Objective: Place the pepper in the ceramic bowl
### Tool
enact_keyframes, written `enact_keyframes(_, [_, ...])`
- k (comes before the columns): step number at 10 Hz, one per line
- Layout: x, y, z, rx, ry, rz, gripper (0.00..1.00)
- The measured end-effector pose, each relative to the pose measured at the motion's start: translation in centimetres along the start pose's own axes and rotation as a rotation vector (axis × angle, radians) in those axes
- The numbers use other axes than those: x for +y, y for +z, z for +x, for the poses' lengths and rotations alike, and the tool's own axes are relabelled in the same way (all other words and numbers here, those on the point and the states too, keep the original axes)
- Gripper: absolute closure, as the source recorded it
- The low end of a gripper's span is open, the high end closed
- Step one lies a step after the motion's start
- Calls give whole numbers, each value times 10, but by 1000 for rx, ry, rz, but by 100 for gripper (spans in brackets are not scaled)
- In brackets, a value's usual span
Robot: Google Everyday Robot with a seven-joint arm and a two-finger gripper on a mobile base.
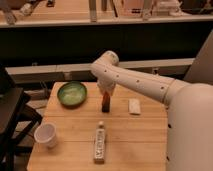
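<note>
Lab-like room, long benches (125,20); jaws above wooden table (135,136).

pepper (106,97): small, orange-red, at the gripper, off the worktop (127,137)
ceramic bowl (72,93): glossy green, upright, far-left corner
gripper (105,102): over mid-worktop

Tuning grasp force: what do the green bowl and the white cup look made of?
Round green bowl: likely glazed ceramic; it looks glossy, with a paler inside. White tapered cup: probably paper, matte and thin-walled; plastic is possible. The claw hangs just right of the bowl, over the wooden table.
</note>
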Motion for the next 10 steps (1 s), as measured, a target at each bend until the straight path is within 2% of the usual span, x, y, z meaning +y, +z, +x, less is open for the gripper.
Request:
enact_keyframes(1, [-13,2,-1,0,-11,5,98])
enact_keyframes(4, [-25,6,2,3,-34,12,98])
enact_keyframes(9, [-72,11,-2,12,-89,28,98])
enact_keyframes(10, [-75,13,-1,13,-96,28,98])
